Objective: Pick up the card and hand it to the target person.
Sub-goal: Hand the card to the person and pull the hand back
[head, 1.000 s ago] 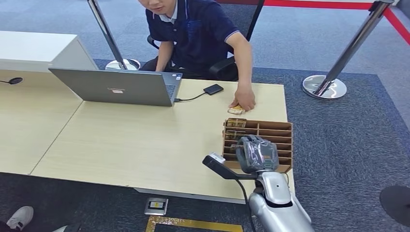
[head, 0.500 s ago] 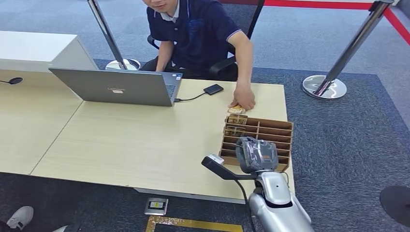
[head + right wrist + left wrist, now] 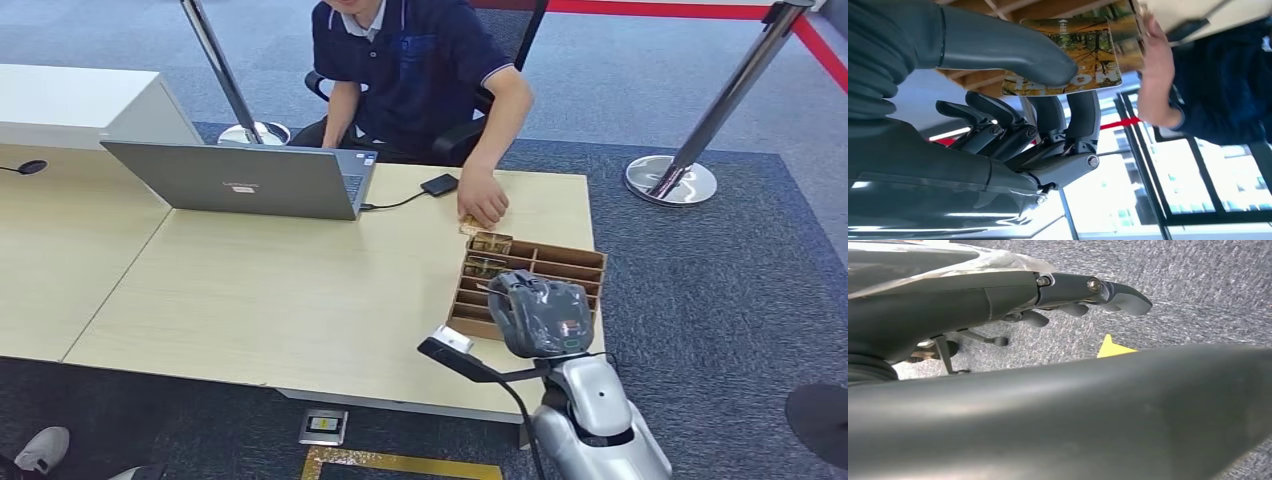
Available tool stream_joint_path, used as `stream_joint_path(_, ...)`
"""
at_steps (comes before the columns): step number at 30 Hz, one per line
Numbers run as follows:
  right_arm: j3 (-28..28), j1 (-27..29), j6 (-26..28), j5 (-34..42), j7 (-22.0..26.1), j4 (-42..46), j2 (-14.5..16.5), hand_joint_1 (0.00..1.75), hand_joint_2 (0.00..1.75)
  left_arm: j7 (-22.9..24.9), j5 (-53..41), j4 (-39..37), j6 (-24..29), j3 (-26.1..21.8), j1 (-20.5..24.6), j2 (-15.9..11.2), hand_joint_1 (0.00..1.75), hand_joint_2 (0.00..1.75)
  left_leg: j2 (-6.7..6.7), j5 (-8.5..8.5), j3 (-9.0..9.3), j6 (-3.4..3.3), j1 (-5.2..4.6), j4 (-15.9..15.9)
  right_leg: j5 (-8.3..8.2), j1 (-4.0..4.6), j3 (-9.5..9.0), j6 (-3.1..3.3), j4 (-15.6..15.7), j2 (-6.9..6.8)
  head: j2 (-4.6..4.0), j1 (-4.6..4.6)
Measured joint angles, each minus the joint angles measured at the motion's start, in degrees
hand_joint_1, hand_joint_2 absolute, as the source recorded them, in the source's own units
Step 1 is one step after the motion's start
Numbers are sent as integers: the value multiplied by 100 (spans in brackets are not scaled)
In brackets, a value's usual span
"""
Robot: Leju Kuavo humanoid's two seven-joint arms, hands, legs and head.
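My right hand point(image 3: 538, 318) hangs over the near end of the slotted box point(image 3: 560, 268) on the table point(image 3: 280, 290), and in the right wrist view my thumb presses the card point(image 3: 1068, 57) against my fingers point(image 3: 1083, 117). So I hold the card, pinched flat near one edge, with most of its printed face free. My left hand point(image 3: 1083, 295) hangs by my side over the carpet, fingers loosely curled around nothing.

The person point(image 3: 420, 70) sits across the table, beyond the box, with a hand point(image 3: 484, 205) resting on a second card point(image 3: 468, 226) just past the box's far edge.

The step, as I judge it, is to lift the card clear and carry it forward. To do it well I should raise it straight up until it is above the box dividers, so its free edge does not catch a slot. I keep the pinch steady; the card is thin and slick and could pivot. Then I reach over the box towards that hand, offering the free end first, and loosen only once it is taken. I should steer around the laptop cable point(image 3: 395, 204) and the small dark device point(image 3: 441, 184).
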State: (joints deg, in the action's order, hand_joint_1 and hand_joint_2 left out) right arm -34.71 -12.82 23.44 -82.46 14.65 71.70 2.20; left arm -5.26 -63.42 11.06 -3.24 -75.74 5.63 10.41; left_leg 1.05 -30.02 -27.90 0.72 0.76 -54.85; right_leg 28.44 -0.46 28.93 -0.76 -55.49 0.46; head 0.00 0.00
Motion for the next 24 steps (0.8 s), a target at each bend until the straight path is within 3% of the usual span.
stream_joint_path(5,-272,-1178,117,180,101,-1084,343,175,175,24,-92,-6,-31,84,28,7,0,0,-21,2,2,1,0,0,-7,0,6,2,-5,20,0,0)
stream_joint_path(12,-219,-2869,914,30,24,-3943,1298,175,175,24,-207,-14,-63,193,56,-12,0,0,-38,15,11,8,1,6,-22,1,6,12,-8,31,0,0)
stream_joint_path(16,-204,-3290,1187,-138,-82,-4762,1517,175,175,62,-246,-16,-50,223,47,-27,0,0,-19,20,10,9,2,6,-18,2,0,11,-9,12,0,0)
stream_joint_path(24,-167,-3511,1071,-245,-223,-5244,1671,175,175,152,-290,-7,-21,254,40,-43,0,0,-6,21,5,9,4,4,-14,3,-4,8,-7,1,0,0)
